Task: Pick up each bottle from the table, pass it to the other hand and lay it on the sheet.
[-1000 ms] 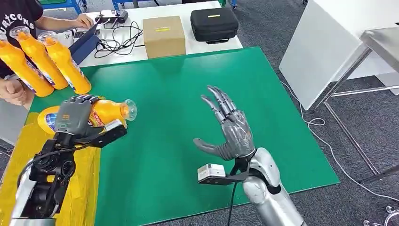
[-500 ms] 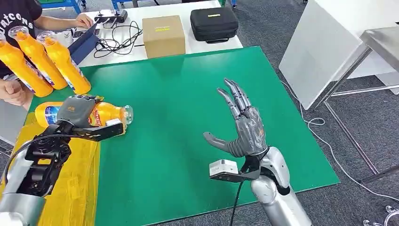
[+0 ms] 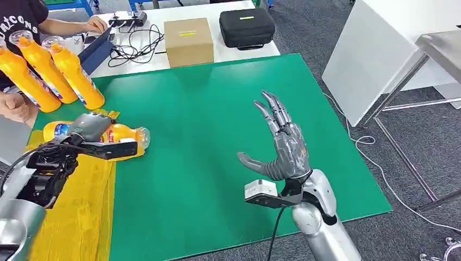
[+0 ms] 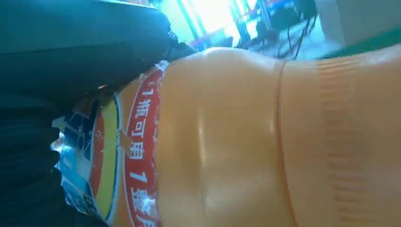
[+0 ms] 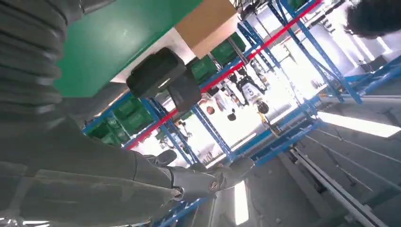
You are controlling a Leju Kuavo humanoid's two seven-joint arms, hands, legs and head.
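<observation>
1. At the tabletop's (image 3: 217, 109) left edge, I see the left robot hand (image 3: 89, 126) gripping a lying bottle (image 3: 122, 135) over the yellow sheet's far end.
2. Over open green, my right robot hand (image 3: 282, 149) is spread wide, holding nothing.

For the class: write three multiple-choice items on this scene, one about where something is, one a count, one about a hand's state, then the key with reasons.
1. Where does the bottle in the left hand lie?
A. at the yellow sheet's far edge
B. on the box
C. on the floor

2. How many bottles stand upright at the table's far left?
A. one
B. three
C. five

3. How is the right hand?
A. holding a bottle
B. curled in a fist
C. open, holding nothing

Key: 1 A, the bottle lies on its side across the sheet's edge; 2 B, three orange bottles stand together; 3 C, its fingers are spread above the green mat.
</observation>
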